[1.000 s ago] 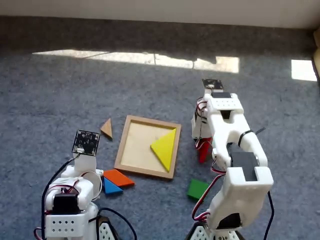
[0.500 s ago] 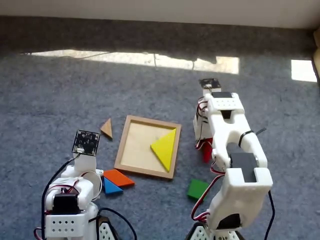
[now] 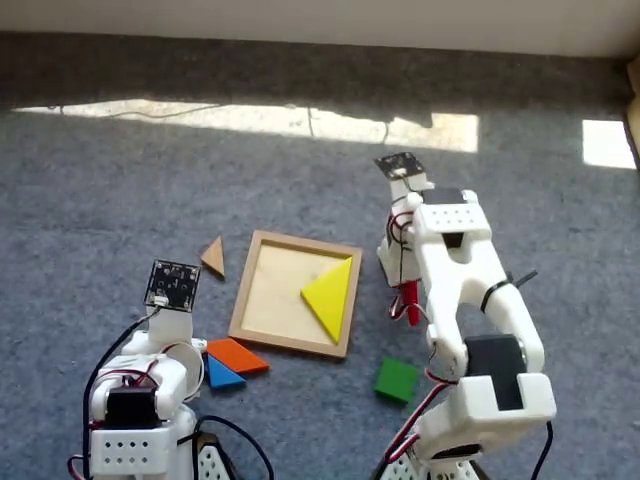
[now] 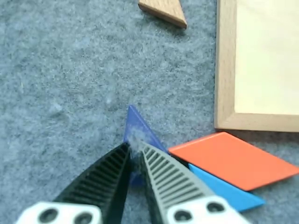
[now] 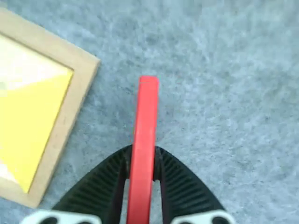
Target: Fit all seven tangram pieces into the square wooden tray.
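Clamped w/ R gripper (image 5: 142,151) on red piece (image 5: 147,112), edge-up, tray (image 5: 70,107) corner just beside. L gripper (image 4: 135,149): pinched nearly together, blue triangle (image 4: 138,126) tip at its tips, orange piece (image 4: 233,158) nearby.

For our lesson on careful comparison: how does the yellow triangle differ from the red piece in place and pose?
The yellow triangle lies flat inside the tray; the red piece is outside it, over the carpet. The yellow triangle is free, while the red piece stands on edge, clamped between the right gripper's fingers. Both are plain-coloured tangram pieces.
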Available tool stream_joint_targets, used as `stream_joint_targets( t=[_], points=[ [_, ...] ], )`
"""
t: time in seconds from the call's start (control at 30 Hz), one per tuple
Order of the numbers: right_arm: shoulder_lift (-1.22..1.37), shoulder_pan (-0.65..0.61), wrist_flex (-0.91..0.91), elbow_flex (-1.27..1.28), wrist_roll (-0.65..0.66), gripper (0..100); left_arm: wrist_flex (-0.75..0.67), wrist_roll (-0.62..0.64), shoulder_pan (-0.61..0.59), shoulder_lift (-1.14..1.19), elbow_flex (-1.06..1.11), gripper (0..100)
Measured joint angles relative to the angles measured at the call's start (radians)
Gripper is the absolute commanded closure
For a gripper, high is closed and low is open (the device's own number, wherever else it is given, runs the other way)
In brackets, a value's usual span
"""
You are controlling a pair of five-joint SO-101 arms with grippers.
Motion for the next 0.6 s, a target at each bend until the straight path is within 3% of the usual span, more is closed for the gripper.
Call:
stream_joint_targets(
  t=[0.13, 0.37, 0.6],
  points=[
    [-0.074, -0.057, 0.029, 0.0, 0.015, 99.2, 0.0, 0.0, 0.0, 0.0, 0.0, 99],
    [-0.091, -0.285, 0.107, -0.044, 0.054, 99.2, 0.0, 0.0, 0.0, 0.0, 0.0, 99],
    [0.075, -0.434, 0.123, -0.195, 0.091, 99.2, 0.0, 0.0, 0.0, 0.0, 0.0, 99]
  ],
)
